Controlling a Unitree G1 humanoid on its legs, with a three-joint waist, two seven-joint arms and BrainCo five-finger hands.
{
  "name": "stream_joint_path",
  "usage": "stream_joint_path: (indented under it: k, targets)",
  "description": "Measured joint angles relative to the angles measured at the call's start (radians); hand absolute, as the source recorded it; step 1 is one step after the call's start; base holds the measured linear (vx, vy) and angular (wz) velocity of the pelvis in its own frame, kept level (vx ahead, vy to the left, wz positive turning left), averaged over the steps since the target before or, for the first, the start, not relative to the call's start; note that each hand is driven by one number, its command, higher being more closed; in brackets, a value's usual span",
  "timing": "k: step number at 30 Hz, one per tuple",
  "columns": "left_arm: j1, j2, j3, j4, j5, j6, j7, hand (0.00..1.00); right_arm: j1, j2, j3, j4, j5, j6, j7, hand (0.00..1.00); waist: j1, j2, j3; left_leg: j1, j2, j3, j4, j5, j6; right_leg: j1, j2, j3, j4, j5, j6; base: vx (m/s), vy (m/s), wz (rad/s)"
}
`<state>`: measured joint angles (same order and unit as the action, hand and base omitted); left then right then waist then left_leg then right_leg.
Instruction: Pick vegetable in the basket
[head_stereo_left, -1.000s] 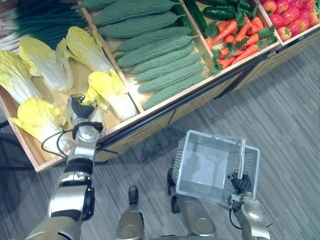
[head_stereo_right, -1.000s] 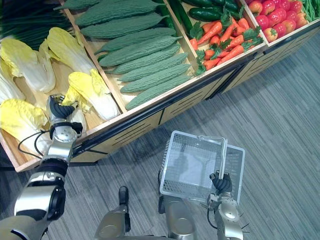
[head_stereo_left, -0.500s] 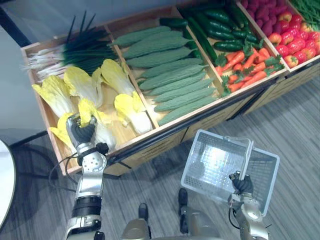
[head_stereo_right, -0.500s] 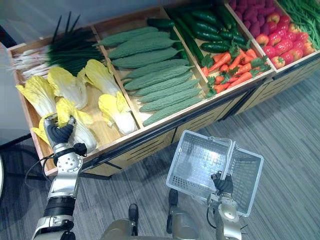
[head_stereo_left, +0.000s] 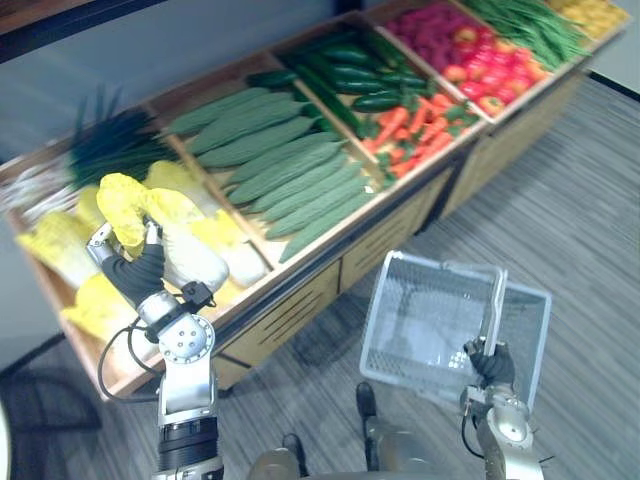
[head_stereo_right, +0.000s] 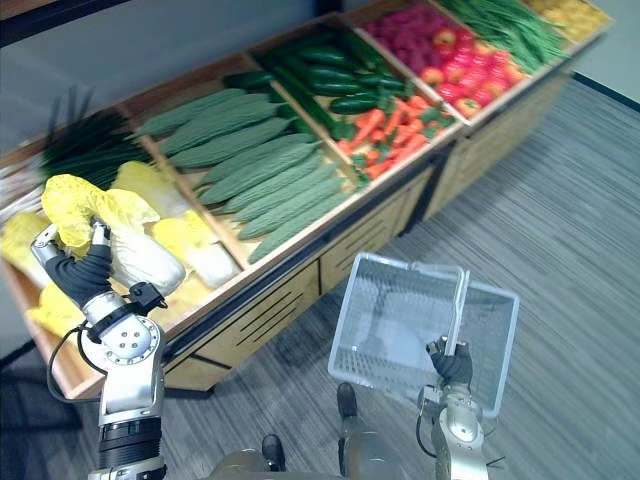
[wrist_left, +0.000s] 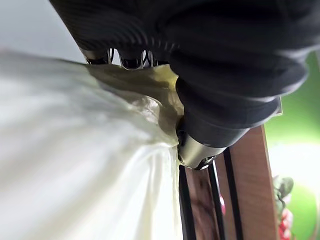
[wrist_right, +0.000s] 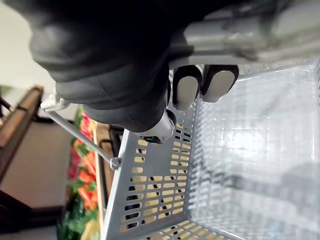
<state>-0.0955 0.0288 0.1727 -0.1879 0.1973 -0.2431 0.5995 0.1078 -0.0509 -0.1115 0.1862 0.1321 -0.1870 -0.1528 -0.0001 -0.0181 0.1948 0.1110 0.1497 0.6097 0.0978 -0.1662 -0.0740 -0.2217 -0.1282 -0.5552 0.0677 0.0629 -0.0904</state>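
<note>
My left hand (head_stereo_left: 136, 276) is shut on a napa cabbage (head_stereo_left: 186, 258) with a white base and yellow leaves, holding it just above the cabbage bin (head_stereo_left: 240, 290) at the stand's left end. In the left wrist view the pale cabbage (wrist_left: 75, 165) presses against my palm (wrist_left: 225, 60). My right hand (head_stereo_left: 490, 362) is shut on the handle (head_stereo_left: 491, 305) of an empty grey plastic basket (head_stereo_left: 420, 320), which hangs over the floor in front of the stand. The right wrist view looks into the basket (wrist_right: 250, 150) past the curled fingers (wrist_right: 187, 85).
The wooden stand holds more cabbages (head_stereo_left: 50, 240), green onions (head_stereo_left: 110, 145), bitter gourds (head_stereo_left: 280, 165), cucumbers (head_stereo_left: 345, 75), carrots (head_stereo_left: 415, 135), red fruit (head_stereo_left: 480, 70) and green beans (head_stereo_left: 525, 25). Grey plank floor (head_stereo_left: 580, 200) lies in front and to the right.
The view has swung, so the whole stand sits differently. My left hand has closed on a cabbage and raised it off the bin. The right hand still holds the basket.
</note>
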Motion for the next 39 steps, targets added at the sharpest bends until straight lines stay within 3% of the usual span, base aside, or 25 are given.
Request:
stream_joint_path:
  k: [2,5,6,8,9,11,15,17,18,20,21,29,33,34,39]
  targets:
    - [0.007,-0.014,-0.040,0.003,-0.013,-0.006,-0.034,1.00,-0.002,-0.003,0.045,-0.013,-0.008,0.000,0.009,1.00,0.009,0.004,0.000,0.050,0.016,0.072,0.019,-0.036,-0.033,0.009,0.024,0.034,-0.002,0.082,-0.001,0.06,-0.129,-1.97]
    - [-0.007,-0.030,-0.160,0.056,-0.032,-0.031,-0.082,1.00,-0.002,-0.039,0.084,-0.023,-0.003,0.004,0.028,1.00,-0.025,0.032,-0.012,0.078,0.068,0.141,0.054,-0.069,-0.034,0.019,0.099,0.089,-0.028,0.069,-0.003,0.09,-0.101,-0.83]
    - [-0.016,-0.031,-0.205,0.102,-0.041,-0.035,-0.115,1.00,-0.002,-0.044,0.105,-0.035,0.014,0.014,0.043,1.00,-0.039,0.029,-0.014,0.079,0.099,0.134,0.127,-0.067,-0.036,0.031,0.126,0.114,-0.040,0.060,-0.014,0.13,-0.029,-0.79]
    - [-0.016,-0.038,-0.262,0.183,-0.055,-0.035,-0.142,1.00,0.002,-0.070,0.156,-0.067,0.028,0.020,0.063,1.00,-0.038,0.030,-0.012,0.055,0.159,0.118,0.301,-0.065,-0.030,0.058,0.157,0.173,-0.050,0.055,-0.024,0.16,-0.006,-0.93]
    - [-0.016,-0.041,-0.288,0.213,-0.061,-0.034,-0.150,1.00,0.002,-0.083,0.178,-0.080,0.037,0.021,0.070,1.00,-0.040,0.030,-0.012,0.033,0.182,0.073,0.393,-0.059,-0.010,0.070,0.166,0.203,-0.054,0.050,-0.033,0.19,0.034,-0.92]
    - [-0.017,-0.045,-0.350,0.255,-0.067,-0.028,-0.175,1.00,-0.003,-0.098,0.225,-0.142,0.068,0.027,0.070,1.00,-0.037,0.030,-0.012,-0.060,0.132,-0.170,0.497,-0.114,-0.009,0.096,0.181,0.286,-0.062,0.037,-0.046,0.21,0.060,-1.07]
    - [-0.052,-0.040,-0.380,0.320,-0.051,-0.014,-0.187,1.00,-0.032,-0.119,0.298,-0.180,0.150,0.030,0.096,1.00,-0.031,0.030,-0.012,-0.166,0.017,-0.403,0.386,-0.138,-0.009,0.147,0.188,0.403,-0.072,0.035,-0.035,0.13,0.096,-0.91]
    - [-0.086,-0.035,-0.399,0.358,-0.033,-0.006,-0.187,1.00,-0.042,-0.127,0.337,-0.181,0.188,0.030,0.108,1.00,-0.023,0.040,-0.019,-0.184,-0.014,-0.473,0.240,-0.097,-0.019,0.155,0.199,0.454,-0.074,0.047,-0.007,0.04,0.111,-0.99]
    - [-0.095,-0.032,-0.412,0.374,-0.023,-0.005,-0.189,1.00,-0.041,-0.133,0.358,-0.179,0.215,0.036,0.116,1.00,-0.017,0.051,-0.027,-0.178,-0.009,-0.468,0.215,-0.017,0.002,0.164,0.217,0.491,-0.084,0.053,0.002,0.07,0.155,-1.10]
    - [-0.110,-0.021,-0.428,0.398,0.006,0.001,-0.200,1.00,-0.031,-0.131,0.386,-0.188,0.247,0.042,0.134,1.00,-0.024,0.045,-0.032,-0.152,-0.018,-0.441,0.170,-0.014,0.007,0.184,0.205,0.521,-0.116,0.066,0.019,0.11,0.164,-0.51]
    - [-0.131,-0.022,-0.445,0.424,0.021,0.004,-0.208,1.00,-0.027,-0.134,0.401,-0.191,0.264,0.043,0.142,1.00,-0.041,0.039,-0.035,-0.127,-0.040,-0.420,0.117,-0.001,0.023,0.182,0.188,0.539,-0.137,0.077,0.034,0.09,0.129,-0.17]
    - [-0.170,-0.001,-0.440,0.547,0.081,0.044,-0.209,1.00,-0.025,-0.134,0.445,-0.229,0.323,0.058,0.179,1.00,-0.043,0.032,-0.038,-0.061,-0.084,-0.349,0.008,0.024,0.044,0.181,0.163,0.617,-0.166,0.097,0.064,0.08,0.145,-0.25]
    - [-0.171,0.023,-0.427,0.604,0.080,0.050,-0.209,1.00,-0.020,-0.134,0.476,-0.236,0.373,0.063,0.183,1.00,-0.040,0.012,-0.048,-0.064,-0.094,-0.358,0.003,0.023,0.051,0.179,0.155,0.616,-0.166,0.096,0.069,0.00,0.097,0.05]
    - [-0.171,0.028,-0.424,0.631,0.080,0.052,-0.209,0.00,-0.020,-0.134,0.488,-0.236,0.387,0.067,0.187,1.00,-0.040,0.004,-0.053,-0.065,-0.097,-0.359,0.001,0.024,0.053,0.177,0.152,0.616,-0.166,0.097,0.071,-0.03,0.059,0.03]
    - [-0.173,0.033,-0.418,0.751,0.081,0.080,-0.215,0.00,-0.001,-0.138,0.555,-0.260,0.441,0.083,0.211,1.00,-0.040,-0.021,-0.064,-0.078,-0.113,-0.363,-0.012,0.034,0.071,0.159,0.136,0.616,-0.167,0.105,0.083,-0.06,0.066,0.03]
